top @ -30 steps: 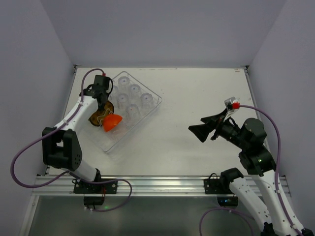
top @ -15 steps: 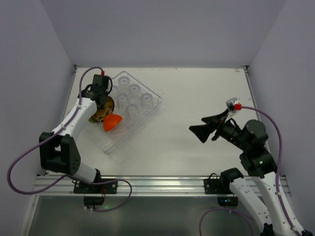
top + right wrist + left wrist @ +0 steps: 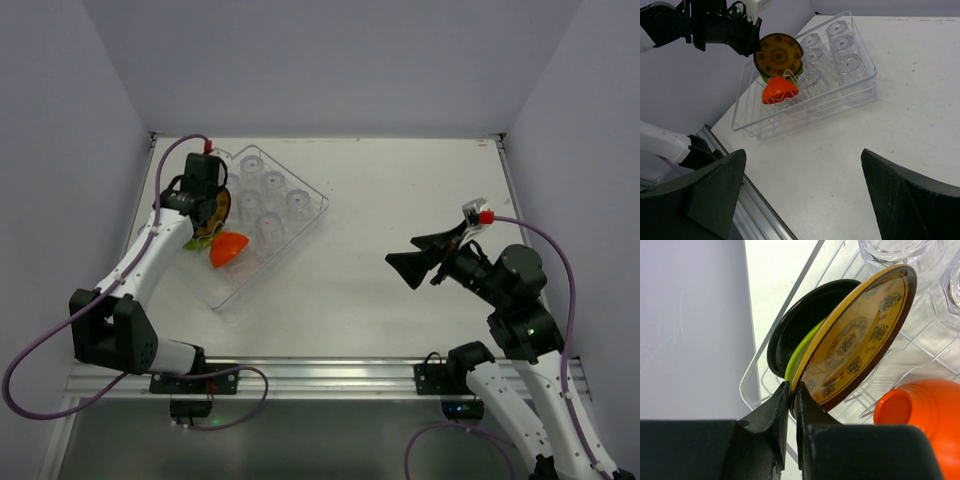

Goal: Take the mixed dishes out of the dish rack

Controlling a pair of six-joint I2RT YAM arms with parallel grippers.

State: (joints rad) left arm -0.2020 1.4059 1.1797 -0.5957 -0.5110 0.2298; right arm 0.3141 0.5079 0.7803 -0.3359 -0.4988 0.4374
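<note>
The wire dish rack stands at the table's far left; it also shows in the right wrist view. It holds several clear cups, an orange-red bowl on its side, a black plate and a lime-green plate on edge. My left gripper is shut on the rim of a yellow patterned plate with a brown border, tilted just in front of the green plate. My right gripper is open and empty above the table's right half.
The rack lies diagonally near the left wall. The orange bowl sits right beside the held plate. The aluminium rail runs along the table's near edge. White tabletop lies between the rack and my right gripper.
My left gripper has moved a little toward the far wall with the patterned plate pinched in it, lifting it slightly. The right arm has hardly moved.
</note>
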